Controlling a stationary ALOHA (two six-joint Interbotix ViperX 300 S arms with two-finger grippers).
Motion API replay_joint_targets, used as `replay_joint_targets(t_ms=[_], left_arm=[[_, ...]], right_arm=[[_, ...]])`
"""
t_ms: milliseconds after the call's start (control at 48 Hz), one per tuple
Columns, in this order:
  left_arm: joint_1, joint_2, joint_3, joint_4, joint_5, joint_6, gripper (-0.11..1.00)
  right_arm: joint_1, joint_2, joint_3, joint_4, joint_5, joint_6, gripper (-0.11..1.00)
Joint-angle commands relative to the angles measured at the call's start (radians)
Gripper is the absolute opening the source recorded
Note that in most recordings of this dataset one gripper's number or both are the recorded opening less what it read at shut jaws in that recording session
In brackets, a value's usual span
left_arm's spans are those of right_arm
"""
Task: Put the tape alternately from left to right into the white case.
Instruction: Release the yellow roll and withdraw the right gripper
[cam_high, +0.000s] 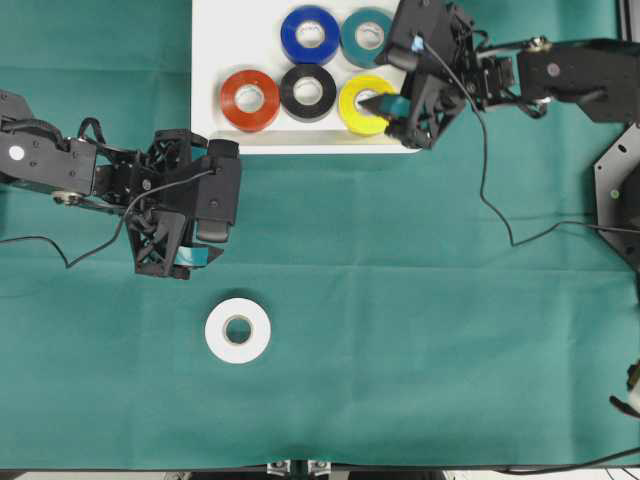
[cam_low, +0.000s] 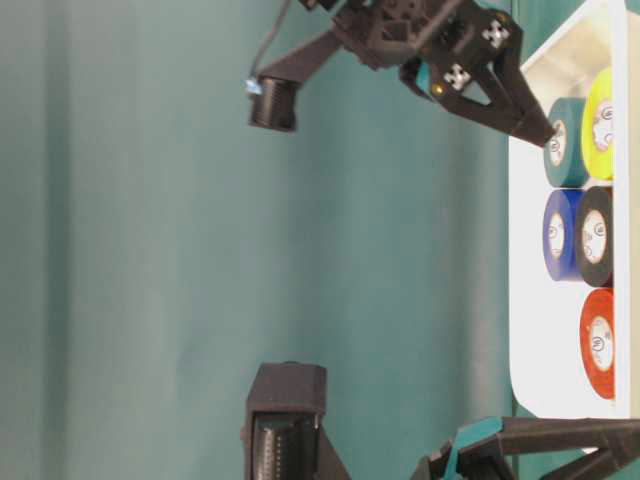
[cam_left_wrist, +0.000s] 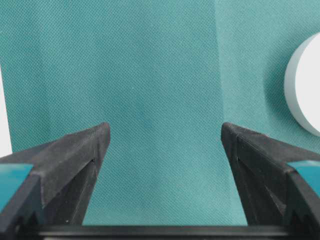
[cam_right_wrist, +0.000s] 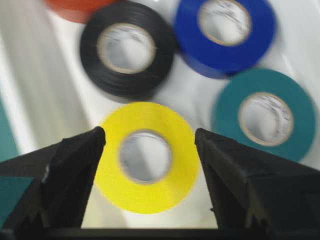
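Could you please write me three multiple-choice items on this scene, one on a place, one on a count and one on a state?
1. Where does the white tape roll lie?
A. In the white case
B. On the green cloth, outside the case
C. In the left claw

2. How many rolls lie in the white case?
A. Three
B. Six
C. Five

3. How does the right claw stand?
A. Open over the yellow roll
B. Shut on the blue roll
C. Shut on nothing

Answers: 1 B, it sits alone on the green cloth below the left claw. 2 C: red, black, yellow, blue, teal. 3 A, the wrist view shows its jaws spread either side of the yellow roll.
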Motion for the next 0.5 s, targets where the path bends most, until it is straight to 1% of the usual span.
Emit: replay_joint_targets(t_ms=[0, 334, 479], left_arm=[[-0.003, -0.017, -0.009, -0.002, -0.006, -0.002, 0.72], [-0.005, -0.018, -0.011, -0.002, -0.008, -0.002, 0.72], [-0.006, -0.018, -0.011, -0.002, -0.006, -0.002, 0.72]], right_arm=[[0.028, -0.049, 0.003, -0.003, -0.008, 0.002, 0.79], [0.132, -0.12, 0.048, -0.003, -0.008, 0.002, 0.79], [0.193, -0.14, 0.069, -0.003, -0.008, 0.002, 0.79]])
